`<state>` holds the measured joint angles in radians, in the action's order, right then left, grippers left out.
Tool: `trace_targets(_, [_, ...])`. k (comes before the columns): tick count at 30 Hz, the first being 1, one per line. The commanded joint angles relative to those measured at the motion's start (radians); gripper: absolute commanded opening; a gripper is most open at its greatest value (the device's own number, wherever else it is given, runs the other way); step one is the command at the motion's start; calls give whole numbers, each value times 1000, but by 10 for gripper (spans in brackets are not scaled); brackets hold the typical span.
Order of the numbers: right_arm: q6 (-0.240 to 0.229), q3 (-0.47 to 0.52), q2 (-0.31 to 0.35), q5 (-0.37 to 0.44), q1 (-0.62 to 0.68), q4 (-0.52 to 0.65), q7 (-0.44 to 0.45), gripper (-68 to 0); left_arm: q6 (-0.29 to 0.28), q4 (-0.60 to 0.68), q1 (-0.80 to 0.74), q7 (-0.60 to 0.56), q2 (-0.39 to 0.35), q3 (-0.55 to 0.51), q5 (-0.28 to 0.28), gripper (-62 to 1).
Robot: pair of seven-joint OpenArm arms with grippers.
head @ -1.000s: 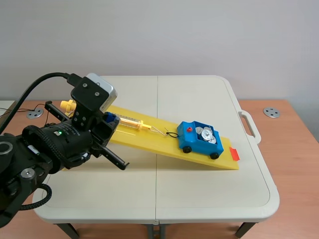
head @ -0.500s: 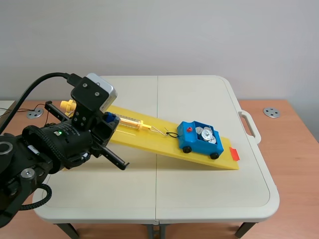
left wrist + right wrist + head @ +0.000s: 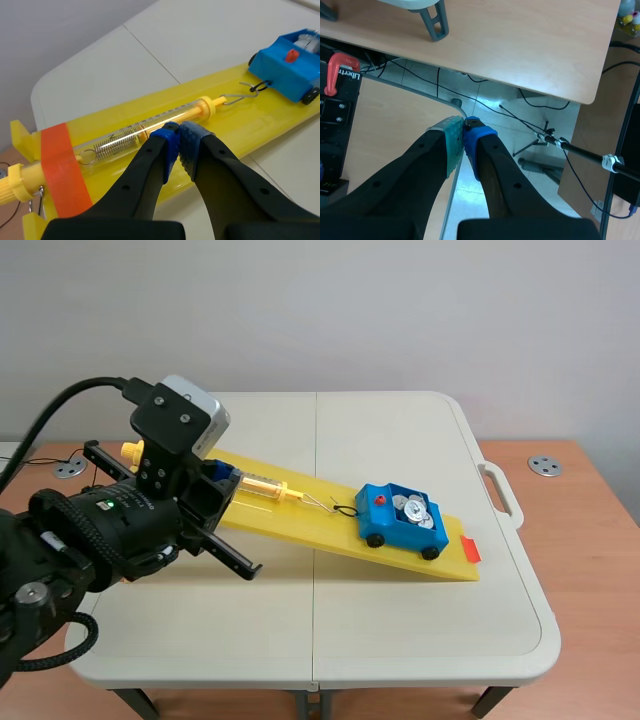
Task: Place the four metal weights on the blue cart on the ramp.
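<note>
The blue cart [image 3: 402, 521] stands low on the yellow ramp [image 3: 320, 523], with several round metal weights [image 3: 415, 511] lying in its tray. A wire hook links the cart [image 3: 287, 67] to a yellow spring scale [image 3: 150, 127] taped along the ramp [image 3: 260, 117]. My left gripper [image 3: 178, 136] hovers shut just over the spring scale, nothing between its pads; in the scene view it sits at the ramp's upper end [image 3: 215, 483]. My right gripper [image 3: 464, 135] is shut, hanging off the table above a floor with cables, away from all task objects.
The white folding table [image 3: 330, 630] carries the ramp across its middle. An orange-red tape band [image 3: 60, 167] wraps the scale's upper end. A red clamp [image 3: 337, 70] and wooden desktops [image 3: 520, 40] surround the right gripper.
The left arm has shifted slightly left and its wrist camera has risen a little. Cart, weights and ramp have not moved.
</note>
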<state>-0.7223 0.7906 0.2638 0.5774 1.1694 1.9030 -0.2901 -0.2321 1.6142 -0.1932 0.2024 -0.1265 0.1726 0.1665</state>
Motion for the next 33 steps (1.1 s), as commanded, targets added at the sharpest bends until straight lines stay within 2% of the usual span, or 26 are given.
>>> trace_targets(1, [-23, 36, 51, 90, -26, 70, 87, -656, 65, 195, -33, -124, -31, -6, -51, -570])
trace_targets(3, [-23, 34, 66, 90, -59, 70, 90, -656, 66, 239, -74, -118, -52, -8, -51, -536])
trace_targets(6, [-23, 33, 84, 95, -119, 70, 91, -656, 66, 304, -143, -106, -81, -21, -56, -527])
trace_targets(8, [-23, 31, 89, 116, -164, 70, 90, -656, 66, 345, -191, -102, -94, -32, -79, -525])
trace_targets(11, [-23, 9, 95, 128, -234, 70, 86, -645, 66, 401, -263, -96, -105, -51, -82, -485])
trace_targets(13, [-23, -20, 97, 131, -280, 70, 70, -581, 66, 435, -310, -97, -105, -64, -82, -439])
trace_targets(16, [-23, -83, 97, 131, -343, 70, 64, -390, 66, 481, -374, -96, -105, -78, -82, -344])
trace_targets(19, [-23, -160, 97, 134, -409, 70, 64, -210, 66, 519, -429, -97, -105, -85, -112, -223])
trace_targets(23, [-23, -257, 96, 129, -486, 70, 68, -36, 83, 547, -490, -102, -104, -85, -161, -43])
trace_targets(24, [-23, -278, 96, 128, -504, 70, 68, -11, 90, 549, -503, -107, -104, -85, -171, 5])
trace_targets(25, [-23, -298, 96, 126, -520, 70, 68, -14, 92, 549, -513, -109, -104, -85, -178, 14])
trace_targets(33, [-23, -439, 96, 95, -603, 70, 71, -14, 92, 549, -555, -126, -103, -85, -182, 14])
